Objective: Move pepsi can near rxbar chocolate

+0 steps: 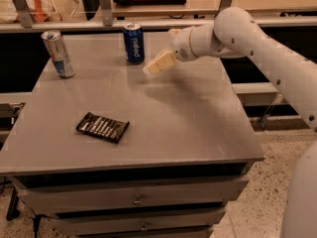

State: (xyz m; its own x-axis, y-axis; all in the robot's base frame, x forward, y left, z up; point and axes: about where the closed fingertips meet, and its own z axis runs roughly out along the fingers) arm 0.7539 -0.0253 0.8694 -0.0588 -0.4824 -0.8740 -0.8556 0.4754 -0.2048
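Currently gripper (159, 63) hovers at upper centre of frame, just right of pepsi can (133, 43) and apart from it; it is open. Pepsi can stands upright near far edge of bench (198, 123). Lower left, rxbar chocolate (102, 127) lies flat, well apart from can.

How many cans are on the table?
2. The pepsi can stands at the far edge, beside the gripper. The taller silver can stands at the far left corner.
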